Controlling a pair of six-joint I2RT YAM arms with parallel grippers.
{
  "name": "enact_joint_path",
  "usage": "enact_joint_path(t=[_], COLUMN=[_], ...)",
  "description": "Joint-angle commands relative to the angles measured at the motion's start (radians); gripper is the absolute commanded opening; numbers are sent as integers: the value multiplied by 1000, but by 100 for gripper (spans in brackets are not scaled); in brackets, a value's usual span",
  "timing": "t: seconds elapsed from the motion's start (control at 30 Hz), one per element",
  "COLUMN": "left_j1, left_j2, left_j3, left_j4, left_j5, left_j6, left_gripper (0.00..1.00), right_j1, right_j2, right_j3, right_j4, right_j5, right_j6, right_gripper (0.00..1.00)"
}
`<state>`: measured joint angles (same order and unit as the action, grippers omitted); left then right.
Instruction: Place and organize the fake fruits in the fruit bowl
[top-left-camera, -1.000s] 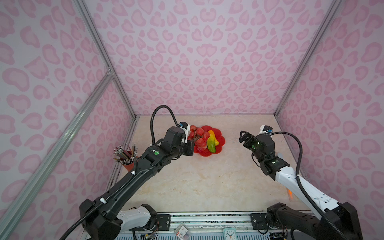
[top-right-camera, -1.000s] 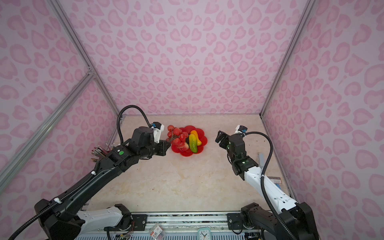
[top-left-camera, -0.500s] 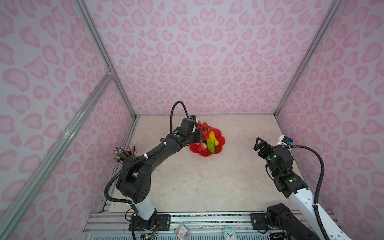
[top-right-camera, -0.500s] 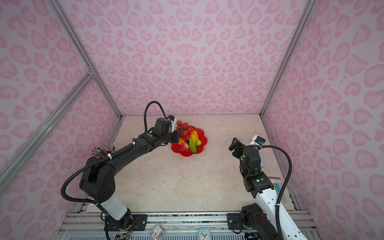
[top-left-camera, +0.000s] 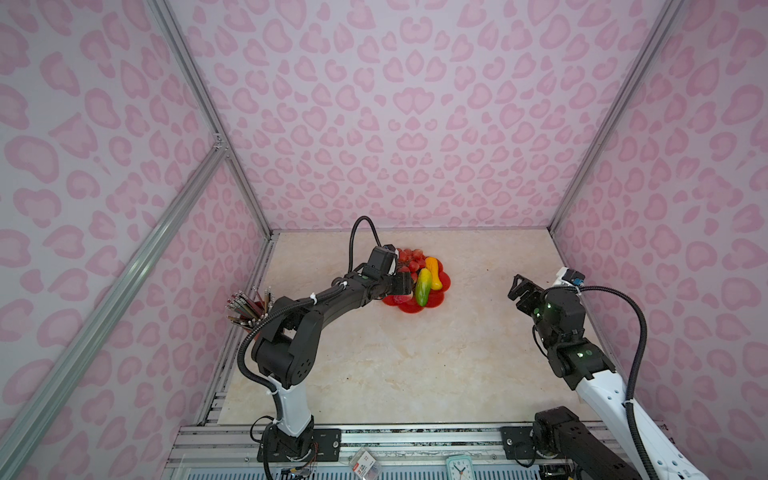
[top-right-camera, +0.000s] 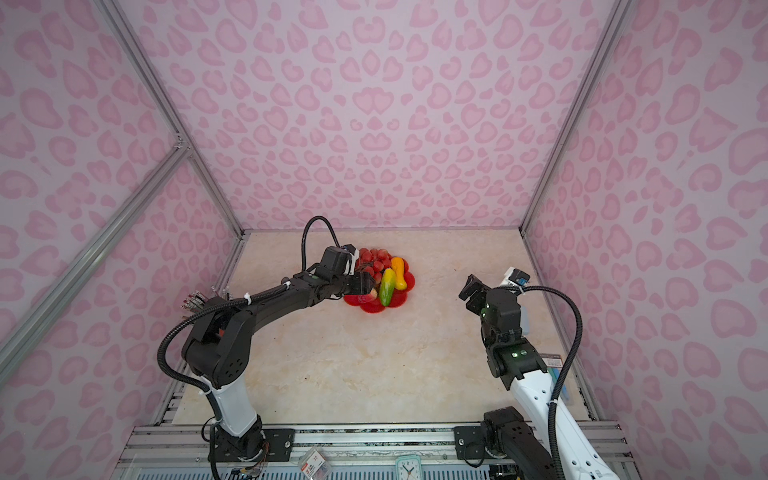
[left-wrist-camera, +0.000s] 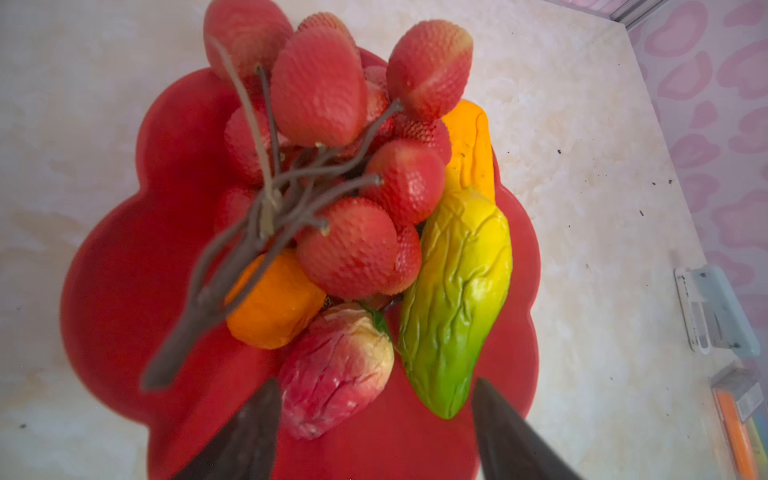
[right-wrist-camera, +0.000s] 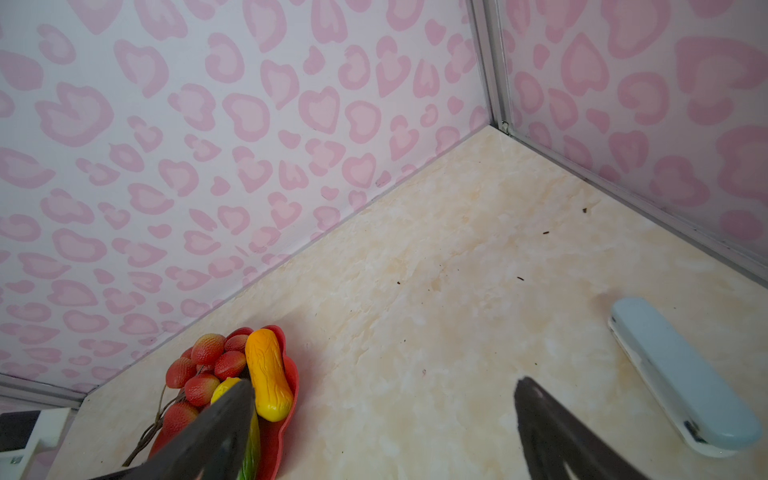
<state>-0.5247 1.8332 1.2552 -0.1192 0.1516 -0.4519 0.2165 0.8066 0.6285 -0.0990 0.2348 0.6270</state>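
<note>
Across the marble surface (top-left-camera: 395, 365), we see the fruits (left-wrist-camera: 349, 249) heaped in the bowl (left-wrist-camera: 124, 291), the left hand (left-wrist-camera: 376, 384) spread open astride the peach (left-wrist-camera: 336, 365), likely letting it settle, the right hand (right-wrist-camera: 386, 382) open, empty, parked clear.

fruit bowl (left-wrist-camera: 124, 270) centre hidden under fruits (left-wrist-camera: 453, 291); lychee stem (left-wrist-camera: 195, 311) blurred

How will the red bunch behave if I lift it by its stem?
Probably floppy: the red bunch hangs its fruits on thin branching twigs, so they would likely swing. The stem looks slim, possibly slipping in the jaws. The bunch lies over the small orange, which may roll.
</note>
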Motion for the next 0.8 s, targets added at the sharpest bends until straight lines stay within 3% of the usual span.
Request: enact_joint_path(t=[0.0, 0.3, 0.47, 0.63, 0.77], left_j1=[0, -1, -1, 3, 57], left_j2=[-70, -349, -579, -738, -794], left_j3=[-15, -91, -256, -568, -750], left_j4=[51, 121, 245, 509, 630], left_j5=[-7, -76, -293, -580, -673], left_j6=[9, 66, 180, 395, 451], left_gripper=[98, 98, 98, 97, 98], right_j1=[-3, -8, -8, -8, -8], right_j2=[18, 96, 167, 206, 244], right_j3=[8, 15, -27, -128, -231], right_j4=[11, 45, 130, 274, 449], right_j5=[0, 52, 134, 246, 363], right_j6=[-26, -126, -220, -365, -441], right_gripper=[97, 98, 98, 98, 98])
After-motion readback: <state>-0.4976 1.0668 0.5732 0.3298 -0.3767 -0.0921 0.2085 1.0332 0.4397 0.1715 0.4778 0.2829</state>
